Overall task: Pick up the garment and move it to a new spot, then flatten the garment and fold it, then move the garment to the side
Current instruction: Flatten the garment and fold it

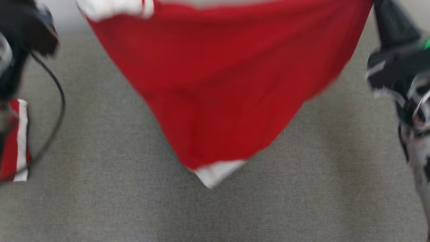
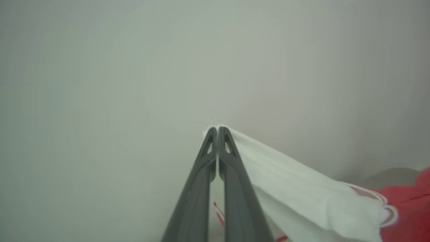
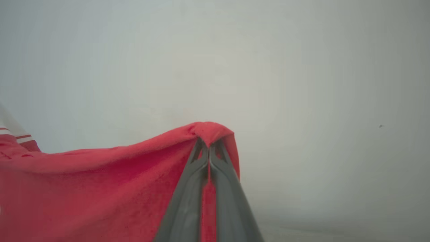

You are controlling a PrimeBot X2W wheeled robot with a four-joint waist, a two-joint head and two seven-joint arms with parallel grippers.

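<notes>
**Red garment held aloft between two pincers, ready to be laid flat**

A red garment (image 1: 221,84) with white trim hangs in the air above a grey, cloth-covered desk (image 1: 100,201). It is stretched between the robot's two arms and sags into a broad V. The lowest point of the V is a white-edged corner (image 1: 216,173), which appears to hang clear of the desk. Under the left arm (image 1: 20,37), a separate red cloth with a white stripe (image 1: 16,141) lies on the desk at the lower left of the head view.

In the left wrist view, the left pincer (image 2: 217,129) is pressed together on a white edge of the garment (image 2: 302,188), which trails away to its right. In the right wrist view, the right pincer (image 3: 209,143) is pressed together on a fold of red cloth that drapes over its tips. Both pincers point at a plain pale background.

In the head view, the two arms are raised and set wide apart, the right arm (image 1: 399,64) at the far right edge. The view is blurred.

The garment seems to be between pick-up and flattening, lifted and spread but not yet set down. The next move likely calls for lowering both arms evenly while keeping the top edge taut. That way the hanging corner lands first and the cloth rolls out flat without bunching.
</notes>
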